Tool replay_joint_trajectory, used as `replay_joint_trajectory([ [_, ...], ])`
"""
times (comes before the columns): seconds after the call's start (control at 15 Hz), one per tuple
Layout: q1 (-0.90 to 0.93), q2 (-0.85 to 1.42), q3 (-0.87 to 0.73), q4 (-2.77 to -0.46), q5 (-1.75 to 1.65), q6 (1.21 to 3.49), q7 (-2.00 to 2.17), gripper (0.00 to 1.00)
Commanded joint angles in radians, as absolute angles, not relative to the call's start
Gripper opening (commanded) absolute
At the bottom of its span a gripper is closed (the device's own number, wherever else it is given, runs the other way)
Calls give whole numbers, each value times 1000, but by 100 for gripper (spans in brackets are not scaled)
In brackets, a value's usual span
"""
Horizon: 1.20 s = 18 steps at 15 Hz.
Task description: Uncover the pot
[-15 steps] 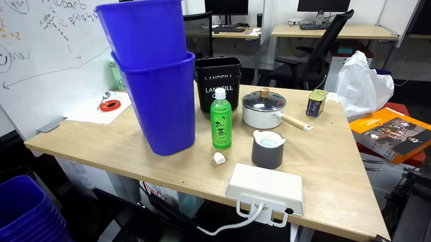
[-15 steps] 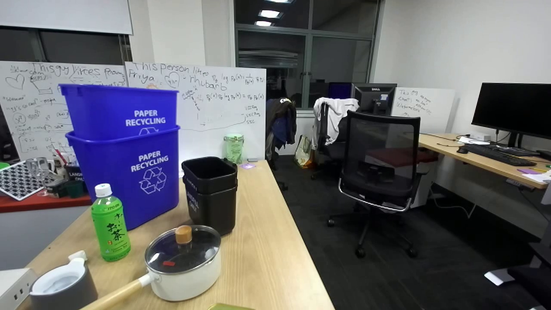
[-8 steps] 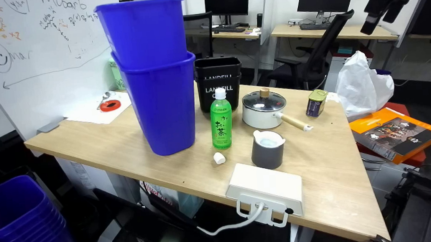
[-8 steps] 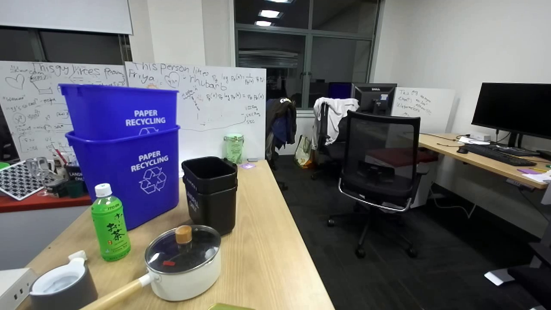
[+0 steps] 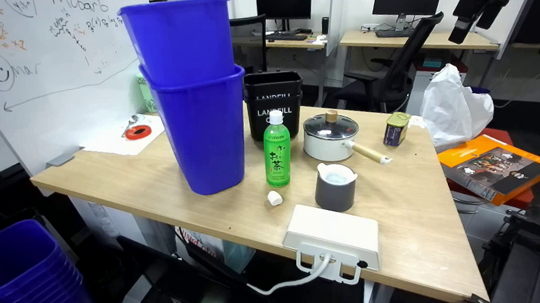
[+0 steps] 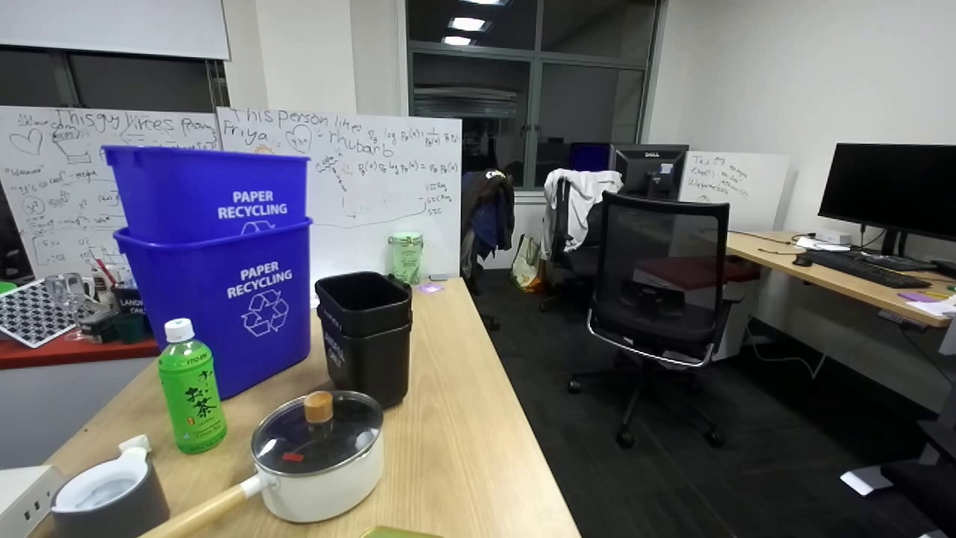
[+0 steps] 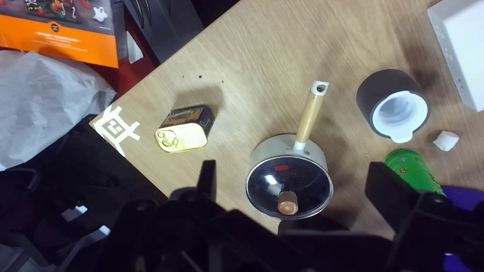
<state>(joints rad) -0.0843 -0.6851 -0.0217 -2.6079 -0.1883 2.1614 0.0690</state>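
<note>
1. While the fingers (image 5: 461, 29) hang high, in an exterior view, the pot (image 5: 326, 149) sits on the bench (image 5: 410, 217), well apart from them.
2. In an exterior view: glass lid (image 6: 321, 442) on, wooden knob (image 6: 319, 408) up top!
3. Wrist view: fingers spread wide, holding nothing. Approach stage, I'd judge; next calls for dropping over that knob, pinching, lifting.

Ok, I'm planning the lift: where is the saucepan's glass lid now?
The glass lid is on the white saucepan, right of centre in the wrist view's lower half; in an exterior view, right of the black landfill bins.
</note>
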Motion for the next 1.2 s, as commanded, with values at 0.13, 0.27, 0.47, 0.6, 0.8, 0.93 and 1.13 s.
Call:
replay_joint_trajectory([
  [0.13,-90,-685,-17,-2607,-184,2160,66,100],
  [0.27,-90,-685,-17,-2607,-184,2160,66,100],
  [0.47,-67,-627,-32,-2606,-148,2180,46,100],
  [0.6,-60,-561,-32,-2596,-136,2220,45,100],
  [0.8,-41,-450,-31,-2578,-113,2341,35,100],
  [0.93,-22,-383,-30,-2565,-86,2414,24,100],
  [1.13,-2,-294,-17,-2561,-59,2505,26,100],
])
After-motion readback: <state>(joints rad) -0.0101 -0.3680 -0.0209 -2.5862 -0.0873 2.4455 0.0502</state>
